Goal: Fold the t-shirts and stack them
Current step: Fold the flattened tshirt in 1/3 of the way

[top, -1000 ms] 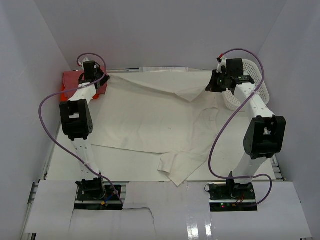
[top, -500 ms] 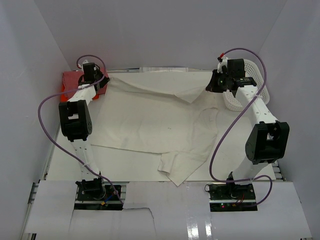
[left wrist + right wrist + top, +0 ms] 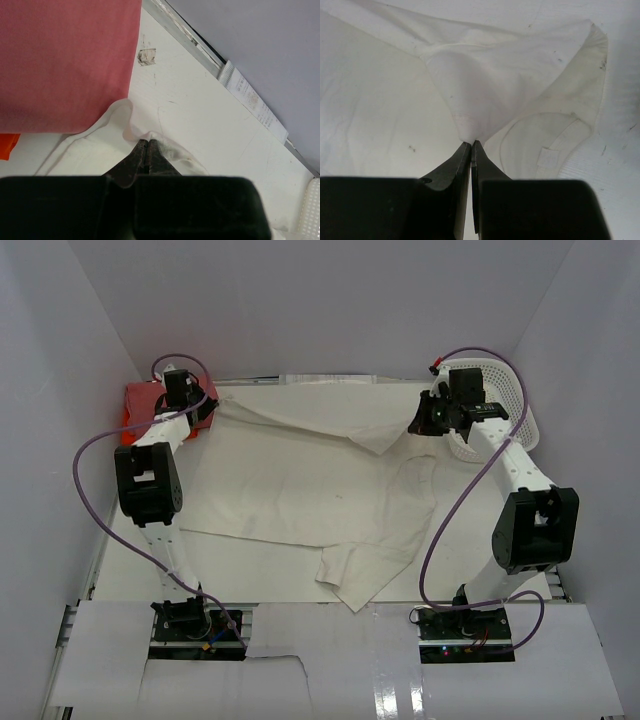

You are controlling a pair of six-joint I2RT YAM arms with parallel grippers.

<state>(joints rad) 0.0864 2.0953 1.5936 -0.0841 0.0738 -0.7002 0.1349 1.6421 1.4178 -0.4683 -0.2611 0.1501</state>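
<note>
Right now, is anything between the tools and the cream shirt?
Nothing visible. Both tools are shut on the cream shirt's far edge: the left tool beside the pink-red shirt, the right tool near the white basket.

The top external camera looks steeply down from above and behind the arm bases, far enough off to take in the whole table [image 3: 250, 575] and both arms. The left wrist camera sits close behind the left gripper [image 3: 148, 145], facing along it toward the far left corner, where the pink-red t-shirt [image 3: 65, 60] fills its upper left. The right wrist camera sits just as close behind the right gripper [image 3: 471, 145], facing down. All three views share the cream t-shirt [image 3: 300, 480].
</note>
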